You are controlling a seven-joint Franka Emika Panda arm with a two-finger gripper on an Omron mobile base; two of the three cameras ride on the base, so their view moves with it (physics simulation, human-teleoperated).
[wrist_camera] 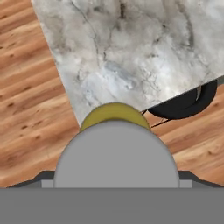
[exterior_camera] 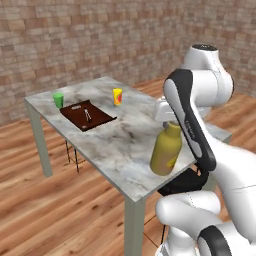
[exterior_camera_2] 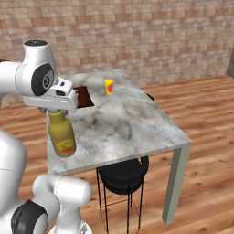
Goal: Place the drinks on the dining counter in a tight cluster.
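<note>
Item: yellow bottle (exterior_camera: 166,150), my gripper (exterior_camera_2: 55,109) clamped at its neck, above dining counter (exterior_camera: 120,145) corner. Nearby: yellow cup (exterior_camera: 117,96), green cup (exterior_camera: 58,100), brown board (exterior_camera: 86,115), black stool (exterior_camera_2: 122,176).

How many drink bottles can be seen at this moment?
1. The yellow bottle hangs from the gripper at the near corner of the dining counter, apparently lifted above it. Other bottles may be out of frame or behind the arm.
</note>
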